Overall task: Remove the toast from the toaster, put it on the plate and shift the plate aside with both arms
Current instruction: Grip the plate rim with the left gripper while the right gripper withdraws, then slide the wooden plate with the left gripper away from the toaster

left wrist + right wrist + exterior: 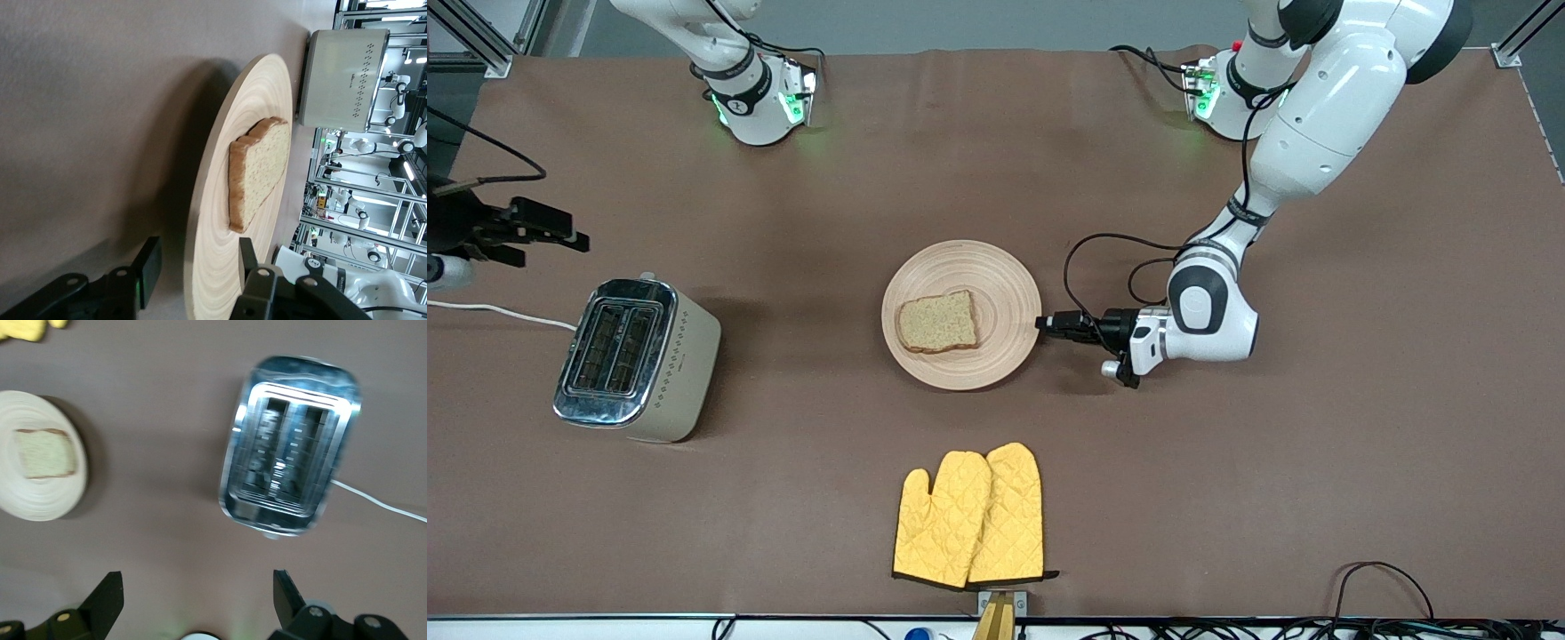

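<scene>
- Brown cloth covers the table (1360,462), which carries everything else.
- The left arm (1325,124) reaches from its base down toward the middle of the table, its forearm lying low and level with the plate's edge.
- The right arm (720,53) comes from its base at the other end; only its upper part and its wrist show in the front view, and it is moving.
- The toaster (636,360) stands toward the right arm's end of the table, both slots bare on top, a white cord running off from it.
- The plate (996,267), pale wood with ring grooves, lies flat at mid-table, well apart from the toaster.
- Two yellow quilted mitts (971,517) lie overlapping, nearer the front camera than the plate.
- The left gripper (200,277) is at the plate's rim on the side toward the left arm's end. The left wrist view shows one finger under the rim and one over it, jaws partly parted around the edge; whether they press on it I cannot tell.
- The right gripper (199,600) hangs above the table beside the toaster, jaws spread wide with nothing between them.
- The toast (937,322) lies flat on the plate, a little off-centre toward the toaster, touched by neither gripper.
</scene>
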